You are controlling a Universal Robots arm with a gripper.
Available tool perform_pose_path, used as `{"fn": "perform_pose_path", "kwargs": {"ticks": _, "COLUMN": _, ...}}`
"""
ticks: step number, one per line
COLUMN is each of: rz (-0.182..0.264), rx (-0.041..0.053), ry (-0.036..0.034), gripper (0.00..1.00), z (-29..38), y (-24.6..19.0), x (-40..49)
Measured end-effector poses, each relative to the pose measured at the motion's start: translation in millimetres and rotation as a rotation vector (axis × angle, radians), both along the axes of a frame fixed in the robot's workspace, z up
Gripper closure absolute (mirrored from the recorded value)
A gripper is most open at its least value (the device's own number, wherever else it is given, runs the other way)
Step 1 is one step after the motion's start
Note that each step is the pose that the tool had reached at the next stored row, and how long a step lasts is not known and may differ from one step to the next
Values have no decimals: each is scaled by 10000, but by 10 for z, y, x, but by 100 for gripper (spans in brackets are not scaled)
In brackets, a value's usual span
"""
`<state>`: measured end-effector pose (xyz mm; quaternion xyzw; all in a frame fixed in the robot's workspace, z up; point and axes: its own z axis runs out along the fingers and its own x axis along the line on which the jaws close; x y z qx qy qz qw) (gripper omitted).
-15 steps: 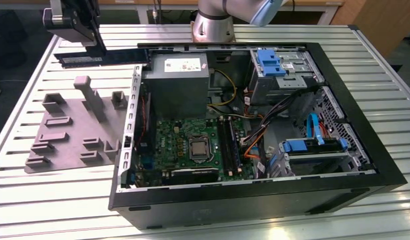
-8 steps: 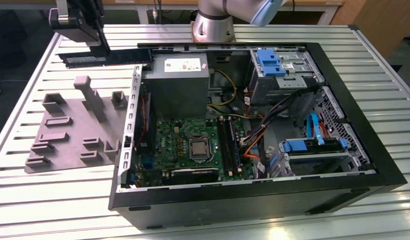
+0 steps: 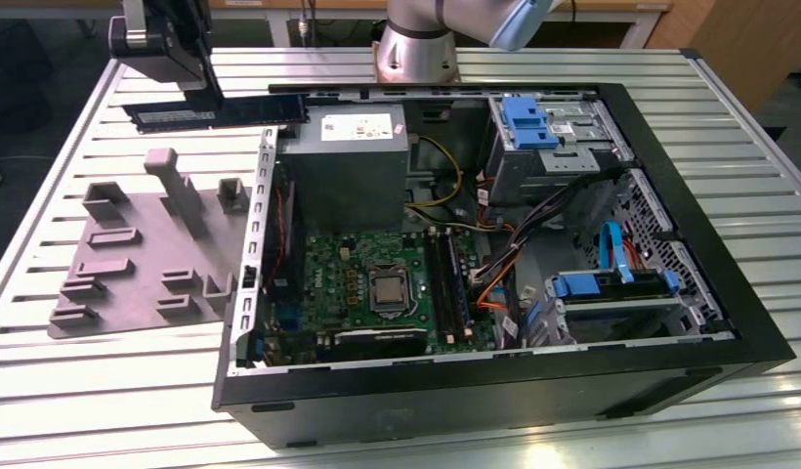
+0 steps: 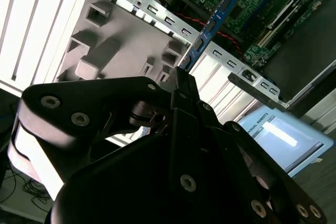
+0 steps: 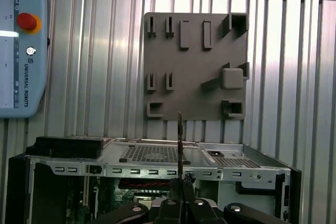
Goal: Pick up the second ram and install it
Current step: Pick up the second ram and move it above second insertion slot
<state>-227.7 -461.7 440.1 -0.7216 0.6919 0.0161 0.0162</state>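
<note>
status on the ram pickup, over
gripper shut on second ram. ram held outside the case, at its far left corner in the exterior view, not slotted. nothing seen blocking.

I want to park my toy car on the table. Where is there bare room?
Bare table lies between the gray holder plate and the table's near edge, and along the plate's side at the exterior view's left. It is crowded inside the open computer case, which is packed full, and beyond the plate's far edge, where the pincer holds the second ram.
</note>
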Motion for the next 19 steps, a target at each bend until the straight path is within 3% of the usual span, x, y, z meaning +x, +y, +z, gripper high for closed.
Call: {"fn": "perform_pose_path", "kwargs": {"ticks": 19, "rz": 0, "rx": 0, "ry": 0, "gripper": 88, "z": 0, "y": 0, "x": 167}}
